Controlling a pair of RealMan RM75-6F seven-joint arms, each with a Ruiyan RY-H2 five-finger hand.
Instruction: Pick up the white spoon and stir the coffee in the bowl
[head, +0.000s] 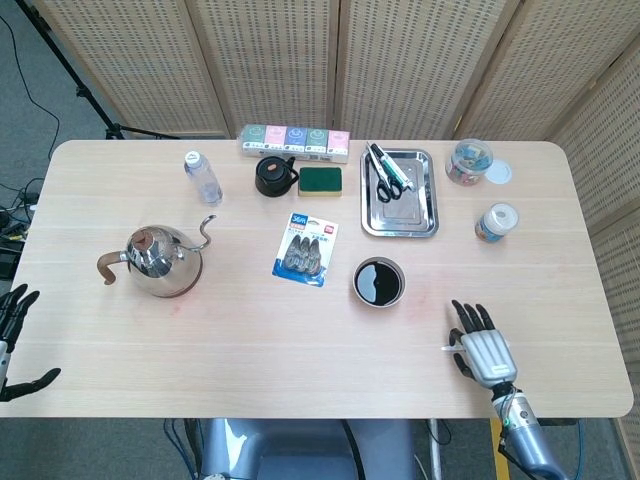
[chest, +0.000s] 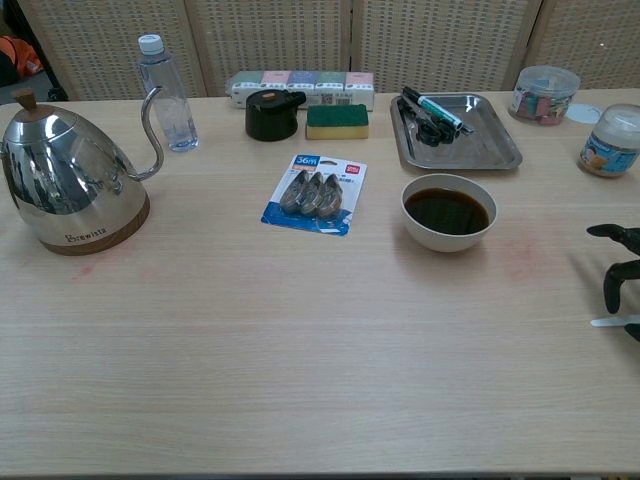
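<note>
The white spoon (head: 448, 349) lies flat on the table near the front right; in the chest view it shows at the right edge as the spoon (chest: 612, 321). My right hand (head: 479, 345) is down at the table around its handle with fingers spread, holding nothing; only its dark fingertips (chest: 616, 233) enter the chest view. The white bowl (head: 356, 283) of dark coffee (head: 380, 282) stands to the left of and beyond that hand, seen also as the bowl (chest: 448, 240). My left hand (head: 14, 338) hangs off the table's left edge, fingers apart and empty.
A steel kettle (head: 155, 260) stands at the left, with a water bottle (head: 202, 177) behind it. A blue clip packet (head: 306, 250), black pot (head: 274, 176), green sponge (head: 320, 180), metal tray (head: 399, 212) and two jars (head: 497, 222) lie beyond the bowl.
</note>
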